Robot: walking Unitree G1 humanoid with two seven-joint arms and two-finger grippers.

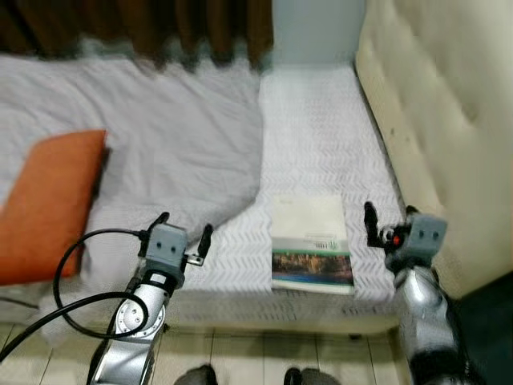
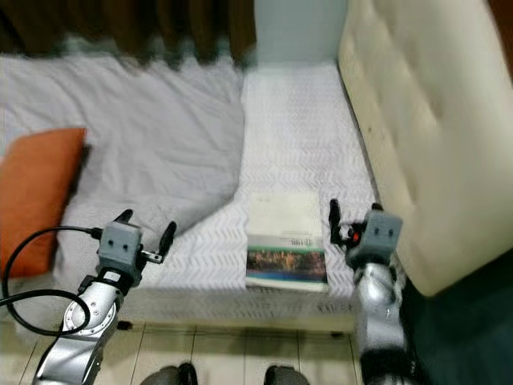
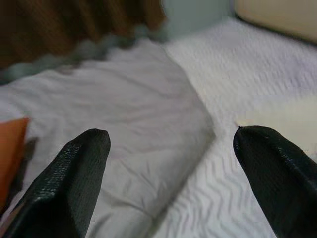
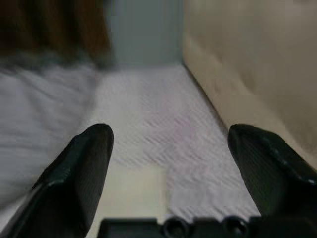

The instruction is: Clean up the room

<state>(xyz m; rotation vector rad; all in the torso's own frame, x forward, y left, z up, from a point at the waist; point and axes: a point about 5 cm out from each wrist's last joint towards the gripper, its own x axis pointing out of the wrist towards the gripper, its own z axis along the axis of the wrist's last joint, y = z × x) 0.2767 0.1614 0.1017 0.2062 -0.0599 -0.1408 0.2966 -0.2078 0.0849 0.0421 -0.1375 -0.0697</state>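
Presently: flat rectangular book [image 1: 311, 242] at bed [image 1: 321, 120] near edge | rumpled grey blanket [image 1: 176, 136], orange pillow [image 1: 48, 200] | left gripper [image 1: 183, 233], right gripper [image 1: 390, 224]: jaws spread, empty.

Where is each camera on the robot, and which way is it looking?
Left eye view: on the head, looking down at the bed, book and orange pillow; both arms show, with left gripper and right gripper open.
Right eye view: beside it, same scene.
Left wrist view: on the left arm, looking past its fingers at the blanket.
Right wrist view: on the right arm, looking along the bed toward the headboard.
Shared: every view sees the bed.
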